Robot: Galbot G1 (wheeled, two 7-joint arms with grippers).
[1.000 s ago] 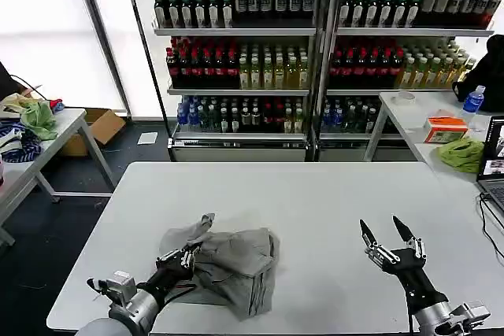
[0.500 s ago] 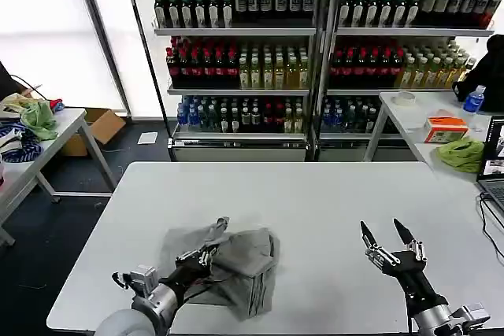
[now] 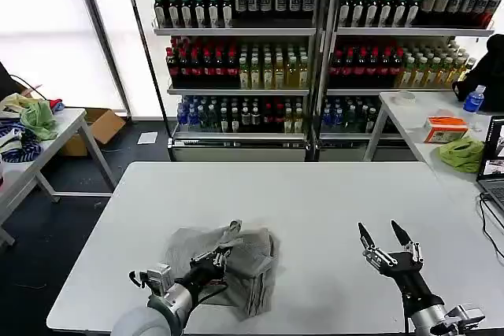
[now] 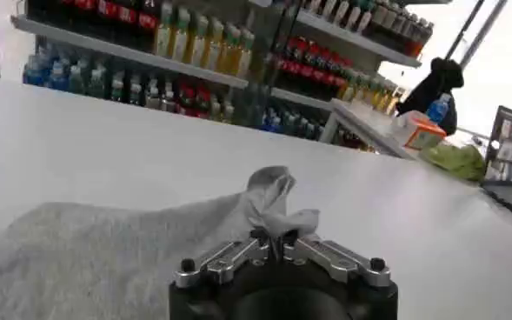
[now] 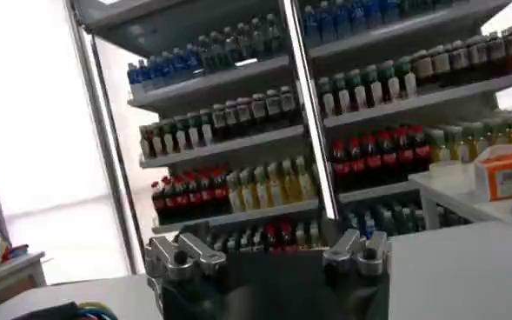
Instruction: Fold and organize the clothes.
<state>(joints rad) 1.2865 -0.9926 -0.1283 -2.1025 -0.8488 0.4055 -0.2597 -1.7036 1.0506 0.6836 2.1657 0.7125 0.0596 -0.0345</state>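
Pinching a bunched fold of the light grey shirt [image 3: 228,253], the left claw [image 3: 223,253] sits low over the white tabletop [image 3: 315,202], its tips pressed together on the cloth. In the left wrist view the same claw [image 4: 282,246] has a twisted tuft of fabric standing up from between its fingers [image 4: 238,253], with the rest of the shirt [image 4: 108,252] spread flat on the robot's side of the tips. The shirt lies crumpled under and around this claw in the head view: a rumpled flap spreads out on the claw's left, a thicker folded layer runs on its right, and a small peak of cloth rises just beyond the tips. The right claw [image 3: 385,236] is well apart from the shirt, off to the right of the left claw, raised a little above bare tabletop with its two pointed fingers [image 3: 365,235] spread in a V and nothing between them. Seen from the right wrist, that claw [image 5: 269,252] points toward the shelves of bottled drinks [image 3: 315,45] that stand beyond the far edge of the tabletop, far ahead of both claws.
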